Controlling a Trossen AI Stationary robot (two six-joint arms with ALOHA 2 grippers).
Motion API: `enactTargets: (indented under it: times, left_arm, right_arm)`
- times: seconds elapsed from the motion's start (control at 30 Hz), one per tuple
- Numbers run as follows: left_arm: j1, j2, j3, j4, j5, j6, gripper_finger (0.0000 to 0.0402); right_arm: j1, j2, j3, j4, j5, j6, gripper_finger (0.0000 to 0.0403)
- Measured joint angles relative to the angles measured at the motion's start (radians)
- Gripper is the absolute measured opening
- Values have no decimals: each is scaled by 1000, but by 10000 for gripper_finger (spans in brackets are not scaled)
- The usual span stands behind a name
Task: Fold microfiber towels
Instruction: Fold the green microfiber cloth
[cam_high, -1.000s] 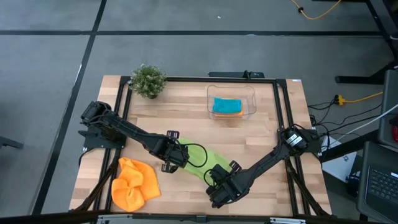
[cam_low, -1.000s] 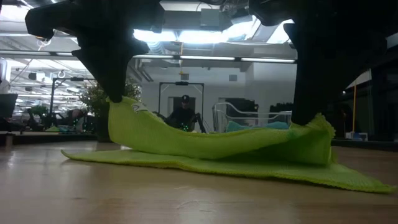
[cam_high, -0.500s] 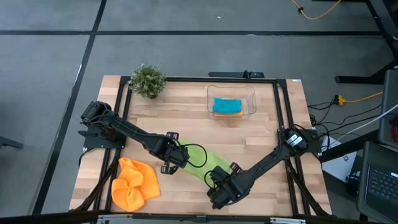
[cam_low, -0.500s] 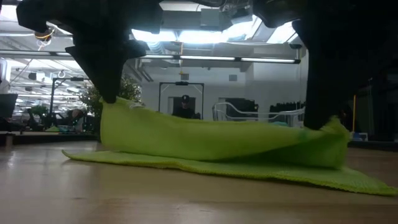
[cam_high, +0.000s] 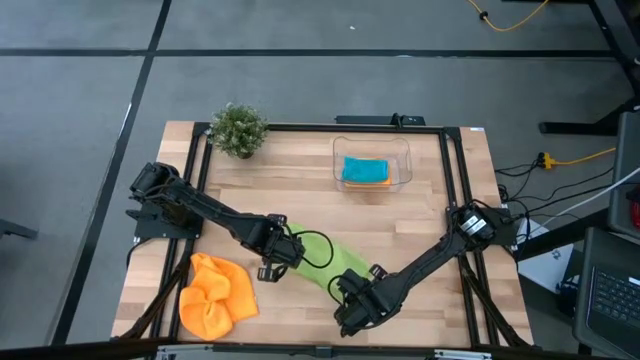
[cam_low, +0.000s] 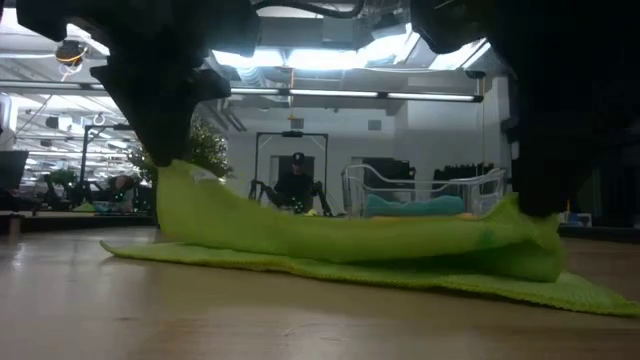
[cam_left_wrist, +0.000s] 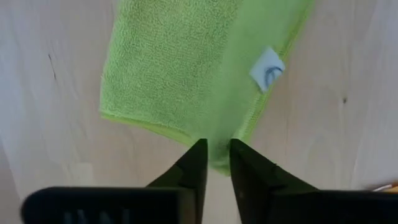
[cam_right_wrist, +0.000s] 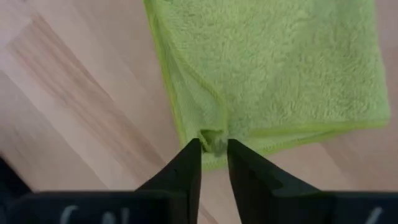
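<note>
A lime green towel (cam_high: 335, 258) lies near the table's middle front. Its lower layer lies flat on the wood and an upper layer (cam_low: 340, 230) is folded over it. My left gripper (cam_left_wrist: 217, 144) stands at the upper layer's left corner, and my right gripper (cam_right_wrist: 214, 144) at its right corner. Each is opening at its corner with a narrow gap between the fingers. A crumpled orange towel (cam_high: 215, 295) lies at the near left. A teal towel (cam_high: 363, 168) lies on an orange one (cam_high: 381, 183) in the clear tub (cam_high: 405, 150). My left gripper is opening to let go of the upper layer's left corner (cam_left_wrist: 217, 159), coming from above and pointing down. That corner (cam_low: 168, 178) stands raised off the table, near the towel's white label (cam_left_wrist: 268, 70). The layer slopes down from it onto the layer beneath. My right gripper is opening to let go of a bunched corner (cam_right_wrist: 214, 138) of the upper layer, from above, pointing down. The corner (cam_low: 522, 212) is a little above the lower layer. The cloth between the two grippers runs nearly straight.
A small potted plant (cam_high: 240, 130) stands at the far left. The clear tub sits at the far middle-right. The black frame rails (cam_high: 455, 190) run along the table's sides. Bare wood (cam_high: 300, 190) lies between the green towel and the tub.
Both grippers have tipped away from each other, the left toward the table's left edge and the right toward its right. The folded-over layer sagged between them before; it is now stretched longer and flatter and sits lower on the layer beneath.
</note>
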Motion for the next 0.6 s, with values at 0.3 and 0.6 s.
enactTargets:
  times: [0.3, 0.6]
  left_arm:
    - [1, 0, 0, -38, 0, -67, 115]
    - [34, 0, 0, -103, 6, -124, 116]
  right_arm:
    - [0, 0, 0, 0, -132, 0, 94]
    - [0, 0, 63, -1, -308, -35, 94]
